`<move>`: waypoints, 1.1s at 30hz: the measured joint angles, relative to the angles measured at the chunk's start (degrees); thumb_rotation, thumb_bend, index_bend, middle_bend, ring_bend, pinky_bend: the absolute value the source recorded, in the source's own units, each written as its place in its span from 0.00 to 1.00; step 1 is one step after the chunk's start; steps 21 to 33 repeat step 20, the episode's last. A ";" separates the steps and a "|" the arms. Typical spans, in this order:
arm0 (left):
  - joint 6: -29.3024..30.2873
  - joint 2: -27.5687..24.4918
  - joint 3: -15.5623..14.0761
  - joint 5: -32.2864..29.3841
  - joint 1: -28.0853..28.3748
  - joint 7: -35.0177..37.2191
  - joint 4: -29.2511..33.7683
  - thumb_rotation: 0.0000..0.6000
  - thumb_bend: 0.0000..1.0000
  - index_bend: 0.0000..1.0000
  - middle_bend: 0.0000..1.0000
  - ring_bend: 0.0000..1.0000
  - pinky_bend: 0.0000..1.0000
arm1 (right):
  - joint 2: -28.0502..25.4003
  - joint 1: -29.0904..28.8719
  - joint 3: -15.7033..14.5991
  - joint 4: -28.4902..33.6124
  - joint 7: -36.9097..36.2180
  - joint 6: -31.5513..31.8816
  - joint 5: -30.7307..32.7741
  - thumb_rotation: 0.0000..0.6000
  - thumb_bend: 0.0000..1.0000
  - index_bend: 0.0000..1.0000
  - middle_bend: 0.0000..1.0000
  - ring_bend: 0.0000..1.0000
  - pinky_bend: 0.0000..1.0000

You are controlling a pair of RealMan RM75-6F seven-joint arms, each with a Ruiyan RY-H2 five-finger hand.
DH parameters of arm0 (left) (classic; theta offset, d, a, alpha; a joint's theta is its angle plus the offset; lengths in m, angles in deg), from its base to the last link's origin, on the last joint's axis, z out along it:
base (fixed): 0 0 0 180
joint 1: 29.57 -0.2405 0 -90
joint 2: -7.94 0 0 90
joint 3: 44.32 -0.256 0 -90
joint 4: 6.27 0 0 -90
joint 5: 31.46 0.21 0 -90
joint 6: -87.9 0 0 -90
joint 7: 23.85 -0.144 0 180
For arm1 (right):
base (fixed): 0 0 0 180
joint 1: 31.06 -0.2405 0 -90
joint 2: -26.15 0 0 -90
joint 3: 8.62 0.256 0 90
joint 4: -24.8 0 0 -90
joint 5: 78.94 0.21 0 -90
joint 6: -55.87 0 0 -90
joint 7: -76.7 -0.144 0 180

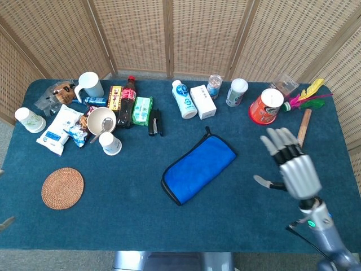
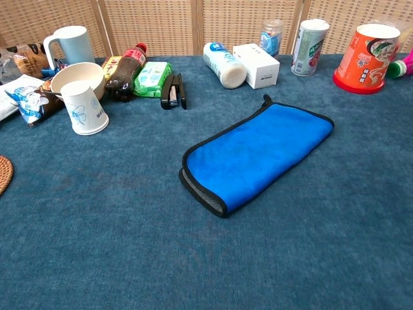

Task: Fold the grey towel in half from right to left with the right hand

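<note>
Now the towel (image 1: pixel 197 167) lies folded in the middle of the blue table (image 1: pixel 130 220), blue side up with a strip of grey showing at its lower left end, its black-edged length running diagonally from lower left to upper right. The right hand (image 1: pixel 292 165) hovers well to the right of it, palm down, fingers spread and straight, thumb out to the side, holding nothing and touching nothing. It shows only in the head view; the chest view has the towel (image 2: pixel 255 154) but no hand. The left hand is out of both views but for its fingertips at the left edge of the head view.

Along the far edge stand a white bottle (image 1: pixel 184 99) lying on its side, a white box (image 1: pixel 203 101), a small jar (image 1: pixel 214 86), a can (image 1: pixel 237 92) and an orange cup (image 1: pixel 265 106). A wooden stick (image 1: pixel 301 134) with a feathered shuttlecock (image 1: pixel 306 96) lies near the right edge, just beyond the hand's fingertips. At left sit a mug (image 1: pixel 89 86), a cola bottle (image 1: pixel 127 102), a green packet (image 1: pixel 142 110), a bowl (image 1: pixel 100 120), paper cups, snack bags and a round woven coaster (image 1: pixel 62 188)
</note>
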 measured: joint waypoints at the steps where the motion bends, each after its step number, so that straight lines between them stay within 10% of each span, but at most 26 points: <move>1: 0.71 0.41 0.09 -0.11 -0.52 -0.63 -0.13 1.00 0.16 0.01 0.00 0.00 0.00 | -1.01 1.01 -0.31 1.21 -0.26 0.32 0.44 0.47 0.00 0.00 0.00 0.00 0.15; 13: 4.25 6.19 1.82 0.55 -2.29 -6.71 -4.56 1.00 0.14 0.01 0.00 0.00 0.00 | -6.03 11.36 -2.65 16.41 11.06 0.69 10.11 0.61 0.00 0.00 0.00 0.00 0.05; 33: 6.76 8.11 3.25 2.09 -2.38 -7.73 -7.39 1.00 0.13 0.00 0.00 0.00 0.00 | -3.99 14.42 -1.81 16.16 12.19 1.51 12.00 0.71 0.00 0.00 0.00 0.00 0.02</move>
